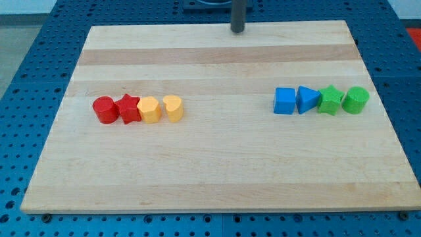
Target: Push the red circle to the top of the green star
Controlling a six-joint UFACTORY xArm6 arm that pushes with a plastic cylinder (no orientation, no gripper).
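Camera view puts my tip (pixel 237 30) at the board's (pixel 210 178) top edge, bare, touching no block. Red circle (pixel 103 109) sits far left; green star (pixel 330 100) right of centre.

A pale wooden surface (pixel 217 171) fills most of the view, its planks running left to right in light and slightly darker bands. It rests on a blue perforated base (pixel 39 59) dotted with regular rows of small holes, showing along the left, right and near edges. Even, soft light falls across the wood, with only faint shadows.
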